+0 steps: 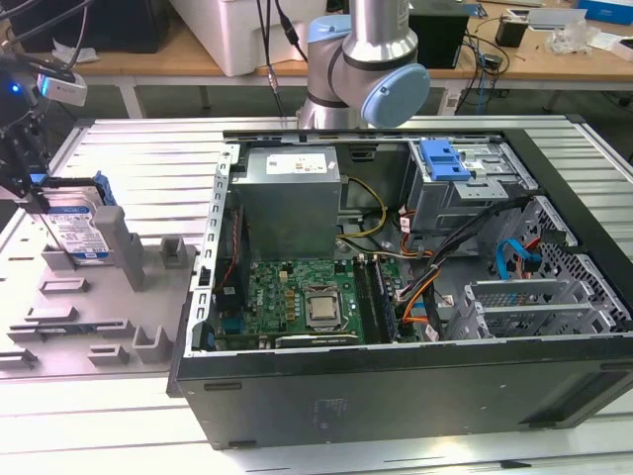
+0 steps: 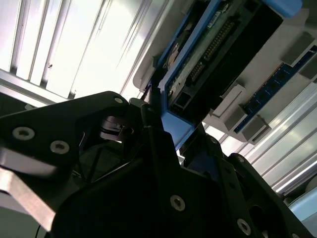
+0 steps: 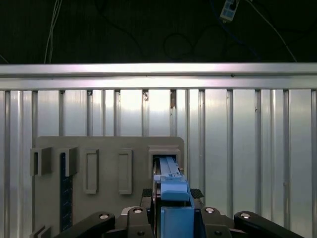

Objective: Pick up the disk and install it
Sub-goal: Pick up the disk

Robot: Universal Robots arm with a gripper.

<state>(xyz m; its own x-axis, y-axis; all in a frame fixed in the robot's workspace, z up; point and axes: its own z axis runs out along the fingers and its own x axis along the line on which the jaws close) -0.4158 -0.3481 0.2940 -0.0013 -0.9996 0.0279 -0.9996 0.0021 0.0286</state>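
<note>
One flat, rectangular silver disk, with a white-and-blue label and a bright blue plastic rail around it, stands on edge in a slot of one grey moulded fixture plate. The plate lies on the ribbed aluminium tabletop, at the exterior view's left.

The single black gripper is at the disk's top edge. Both wrist views show its jaws drawn in narrow on the blue rail, one against each side.

One grey post of the plate rises just beside the disk. Several slots of the plate look unfilled, and a narrow dark blue strip stands in another.

One black open computer case lies well apart, its side wall between the disk and the interior. Inside it are:
- one large grey metal box with a white sticker
- one green motherboard
- one small blue ribbed latch on the metal drive cage
- loose cables crossing beside the cage
</note>
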